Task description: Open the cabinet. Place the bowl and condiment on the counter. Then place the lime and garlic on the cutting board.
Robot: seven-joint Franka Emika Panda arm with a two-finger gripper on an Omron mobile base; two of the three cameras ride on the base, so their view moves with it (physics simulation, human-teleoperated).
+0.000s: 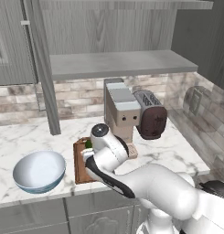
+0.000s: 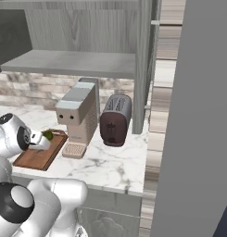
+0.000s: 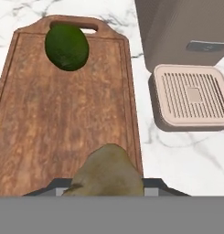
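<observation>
A small grey kitchen corner with brick walls and two appliances.

The back wall (image 1: 86,93) is laid in pale brick of beige and grey tones, and it turns the corner into a side wall (image 1: 209,123) of the same brick on the right. Against the back wall stands a beige coffee machine (image 1: 122,112) with a grey top and a slotted drip tray (image 3: 192,95) at its foot. Just beside it, to the right, sits a dark brown toaster (image 1: 151,114) with a silvery top. Below the white marble surface run grey drawer fronts (image 1: 49,219) with recessed panels. The light is soft and even, with faint shadows under the appliances.
</observation>
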